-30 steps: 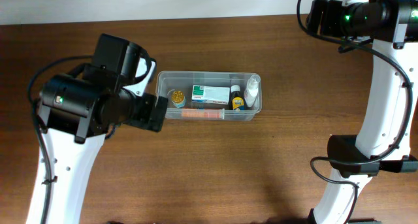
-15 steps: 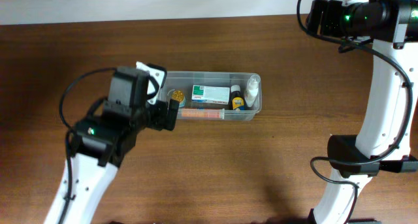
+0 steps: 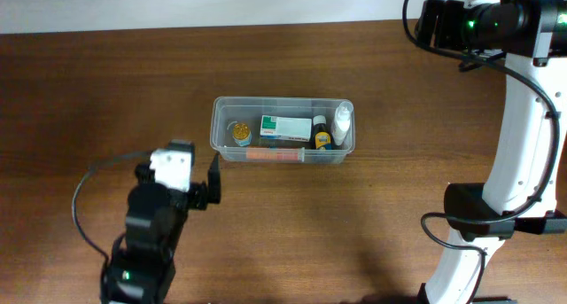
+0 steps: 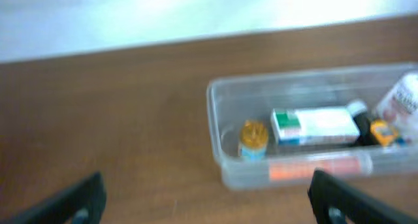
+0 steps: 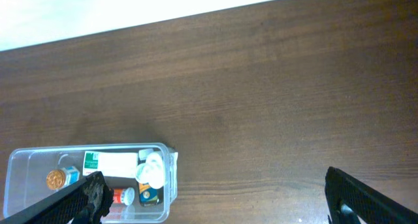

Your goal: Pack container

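The clear container [image 3: 266, 99] lies on the brown table, a little back of the middle. Inside are a white-and-green box [image 3: 285, 127], a small gold-capped jar [image 3: 240, 131], a dark bottle with a yellow label [image 3: 321, 137], a white bottle [image 3: 342, 118] and an orange tube [image 3: 279, 154] along the front wall. My left gripper [image 3: 177, 167] is open and empty, in front of the container's left end and apart from it. In the left wrist view the container [image 4: 215, 113] lies ahead, right of centre. My right gripper [image 3: 436, 22] hangs open high at the back right, with the container [image 5: 171, 160] below its left finger.
The right arm's base [image 3: 483, 211] stands at the right side of the table. A white wall strip [image 3: 177, 3] borders the table's far edge. Bare wood lies all around the container.
My left gripper has pulled back from the container's left end toward the table's front, staying open. The right arm and the container's contents have not moved.
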You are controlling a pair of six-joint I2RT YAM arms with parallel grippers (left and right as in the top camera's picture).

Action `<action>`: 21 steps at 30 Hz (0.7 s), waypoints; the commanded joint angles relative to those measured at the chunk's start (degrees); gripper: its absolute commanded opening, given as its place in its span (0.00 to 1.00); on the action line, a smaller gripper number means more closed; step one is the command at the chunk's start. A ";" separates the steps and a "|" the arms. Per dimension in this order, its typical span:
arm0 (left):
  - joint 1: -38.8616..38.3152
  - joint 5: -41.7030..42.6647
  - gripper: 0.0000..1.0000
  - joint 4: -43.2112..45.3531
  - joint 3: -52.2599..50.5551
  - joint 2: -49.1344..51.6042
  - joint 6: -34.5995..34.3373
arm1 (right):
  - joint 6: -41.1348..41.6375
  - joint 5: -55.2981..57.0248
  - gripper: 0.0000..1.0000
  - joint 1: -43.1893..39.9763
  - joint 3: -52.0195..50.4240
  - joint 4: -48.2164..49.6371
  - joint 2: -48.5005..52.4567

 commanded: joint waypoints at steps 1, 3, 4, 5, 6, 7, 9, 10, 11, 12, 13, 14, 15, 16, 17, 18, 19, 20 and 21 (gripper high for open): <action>1.75 3.45 0.99 3.74 -7.54 -7.08 -0.33 | 0.07 -0.31 0.99 0.20 0.66 -0.33 -0.87; 2.10 3.43 0.99 5.01 -11.08 -11.23 -0.31 | 0.07 -0.31 0.98 0.20 0.66 -0.33 -0.87; 2.34 3.41 0.99 5.16 -12.57 -13.33 -0.31 | 0.07 -0.31 0.98 0.20 0.66 -0.33 -0.87; 2.58 3.43 0.99 5.16 -13.73 -15.13 -0.33 | 0.07 -0.31 0.98 0.20 0.66 -0.33 -0.87; 2.91 3.54 0.99 5.14 -14.88 -17.11 -0.33 | 0.07 -0.31 0.98 0.20 0.66 -0.33 -0.87; 3.23 3.85 0.99 5.11 -15.85 -18.95 -0.31 | 0.07 -0.31 0.98 0.20 0.66 -0.33 -0.87; 3.72 4.50 0.99 5.11 -17.18 -21.70 -0.31 | 0.07 -0.31 0.98 0.20 0.66 -0.33 -0.87; 4.00 4.87 0.99 5.16 -17.75 -22.93 -0.31 | 0.07 -0.31 0.98 0.20 0.66 -0.33 -0.87; 4.31 5.05 0.99 5.16 -18.29 -23.98 -0.33 | 0.07 -0.31 0.98 0.20 0.66 -0.33 -0.87; 4.66 5.33 0.99 5.07 -18.84 -25.18 -0.33 | 0.07 -0.31 0.98 0.20 0.63 -0.35 -0.87; 5.07 5.55 0.99 5.11 -19.37 -26.23 -0.33 | 0.07 -0.31 0.98 0.20 0.66 -0.33 -0.87; 5.44 5.92 0.99 5.03 -19.74 -27.04 -0.33 | 0.07 -0.31 0.98 0.20 0.66 -0.33 -0.87; 5.84 6.12 0.99 5.03 -20.06 -27.78 -0.33 | 0.07 -0.31 0.98 0.20 0.66 -0.33 -0.87; 6.21 6.43 0.99 5.03 -20.33 -28.52 -0.33 | 0.07 -0.31 0.98 0.20 0.66 -0.35 -0.87; 6.64 6.43 0.99 4.92 -20.57 -29.35 -0.33 | 0.07 -0.31 0.98 0.20 0.66 -0.33 -0.87; 6.97 6.43 0.99 4.92 -20.74 -30.05 -0.33 | 0.07 -0.31 0.98 0.20 0.66 -0.33 -0.85; 7.32 6.43 0.99 4.92 -20.87 -30.69 -0.33 | 0.07 -0.31 0.98 0.20 0.66 -0.33 -0.85; 7.91 6.84 0.99 4.92 -21.14 -31.58 -0.33 | 0.07 -0.31 0.98 0.20 0.66 -0.33 -0.87; 8.35 7.10 1.00 4.92 -21.31 -32.13 -0.33 | 0.07 -0.31 0.98 0.20 0.66 -0.33 -0.87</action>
